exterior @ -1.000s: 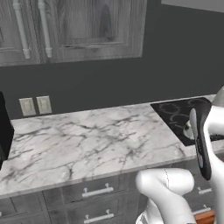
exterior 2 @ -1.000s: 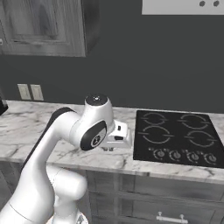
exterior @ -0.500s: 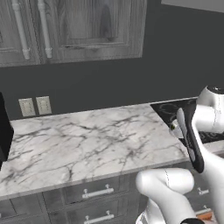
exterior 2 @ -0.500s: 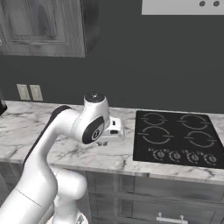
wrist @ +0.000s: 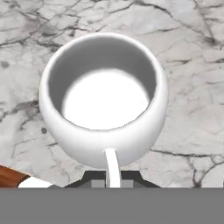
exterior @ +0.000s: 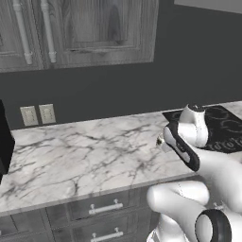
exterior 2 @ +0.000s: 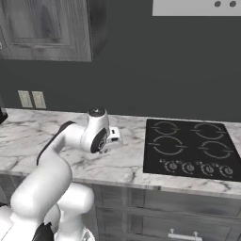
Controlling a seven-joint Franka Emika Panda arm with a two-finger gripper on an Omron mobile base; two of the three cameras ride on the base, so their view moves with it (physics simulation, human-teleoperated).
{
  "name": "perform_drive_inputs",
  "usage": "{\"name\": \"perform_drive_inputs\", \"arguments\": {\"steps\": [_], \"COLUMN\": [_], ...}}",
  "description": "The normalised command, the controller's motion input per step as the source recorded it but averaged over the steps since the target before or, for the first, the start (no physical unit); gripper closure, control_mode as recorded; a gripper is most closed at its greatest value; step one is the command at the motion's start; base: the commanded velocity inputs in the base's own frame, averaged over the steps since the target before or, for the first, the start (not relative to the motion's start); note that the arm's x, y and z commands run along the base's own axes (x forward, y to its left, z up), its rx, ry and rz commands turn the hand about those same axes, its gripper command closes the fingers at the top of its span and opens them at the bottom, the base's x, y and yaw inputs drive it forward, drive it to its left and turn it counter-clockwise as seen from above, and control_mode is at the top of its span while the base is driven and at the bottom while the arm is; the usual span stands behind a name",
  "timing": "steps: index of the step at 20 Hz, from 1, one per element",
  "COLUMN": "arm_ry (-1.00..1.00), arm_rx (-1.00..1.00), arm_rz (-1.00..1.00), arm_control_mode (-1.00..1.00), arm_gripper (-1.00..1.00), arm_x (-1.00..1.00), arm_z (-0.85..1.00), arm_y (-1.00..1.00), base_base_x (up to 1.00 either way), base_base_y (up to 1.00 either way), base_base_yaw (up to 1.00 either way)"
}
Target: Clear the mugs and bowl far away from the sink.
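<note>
the white mug (wrist: 103, 98) fills the hand view's centre, mouth up, handle toward the bottom edge (no writing visible) above the marble counter (wrist: 192, 78); the gripper (wrist: 111, 177) grasps its handle.

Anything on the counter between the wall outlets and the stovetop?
Nothing but bare marble counter and the robot's own arm. The right base view shows the stretch from the outlets to the stovetop with no loose objects on it.

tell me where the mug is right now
In the hand view the mug sits upright, mouth open, over the marble counter, its handle toward the jaws at the bottom edge.
</note>
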Motion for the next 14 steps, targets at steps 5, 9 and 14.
{"name": "perform_drive_inputs", "arguments": {"steps": [5,9,14], "arm_ry": [0.01,0.00,0.00], "arm_rx": [0.00,0.00,0.00], "arm_rz": [0.09,0.06,0.07], "arm_control_mode": [-1.00,-1.00,-1.00], "arm_gripper": [1.00,1.00,1.00], "arm_x": [0.50,0.34,0.27], "arm_z": [-0.65,-0.49,-0.49], "arm_y": [0.00,0.00,0.00], "base_base_x": [0.00,0.00,0.00], "base_base_y": [0.00,0.00,0.00], "base_base_yaw": [0.00,0.00,0.00]}}
